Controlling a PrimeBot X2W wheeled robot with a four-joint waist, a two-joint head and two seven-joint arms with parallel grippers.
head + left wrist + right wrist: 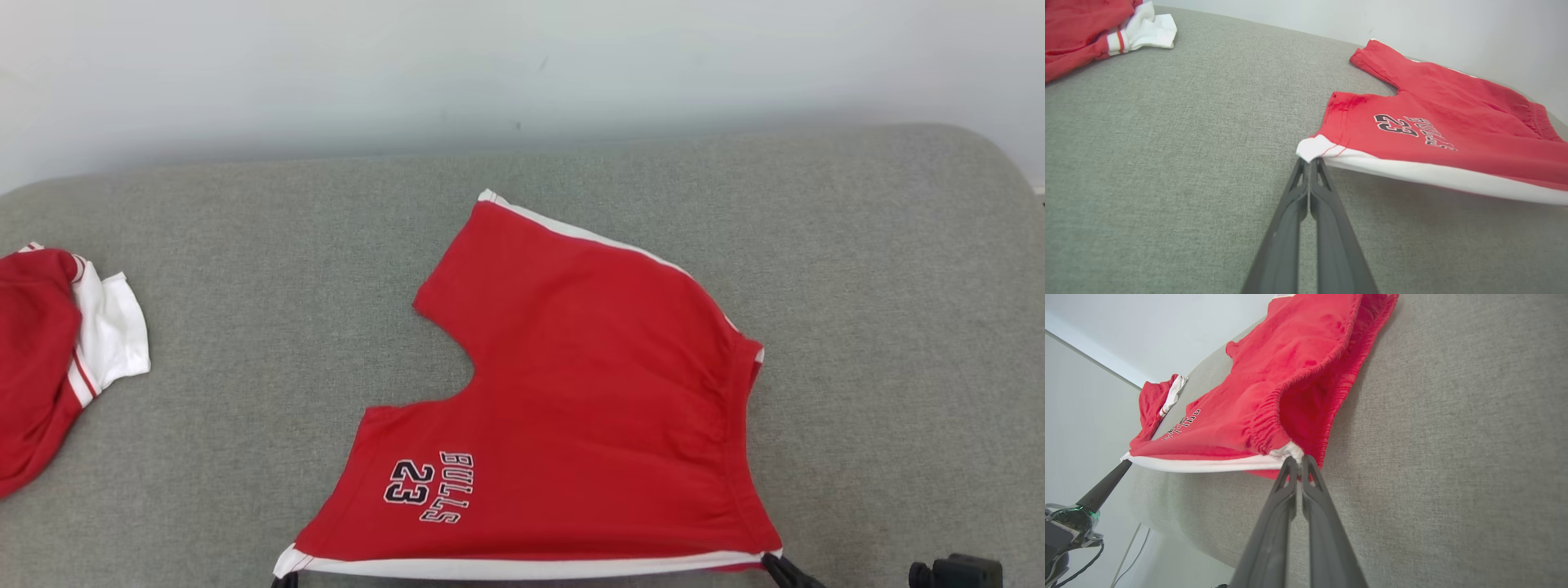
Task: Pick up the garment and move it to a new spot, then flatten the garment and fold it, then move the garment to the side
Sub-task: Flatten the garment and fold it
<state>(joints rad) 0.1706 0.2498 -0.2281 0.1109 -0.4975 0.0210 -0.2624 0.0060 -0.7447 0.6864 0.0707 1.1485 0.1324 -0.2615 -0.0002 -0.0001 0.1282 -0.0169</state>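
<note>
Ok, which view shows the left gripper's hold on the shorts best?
Left wrist view: the left gripper is shut on the white hem corner of the shorts, close up. The head view catches its tips at the bottom edge; the right wrist view shows it small, side-on.

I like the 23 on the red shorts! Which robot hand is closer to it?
Left. The left gripper pinches the shorts at the hem beside the 23; the right gripper pinches the waistband corner farther off.
</note>
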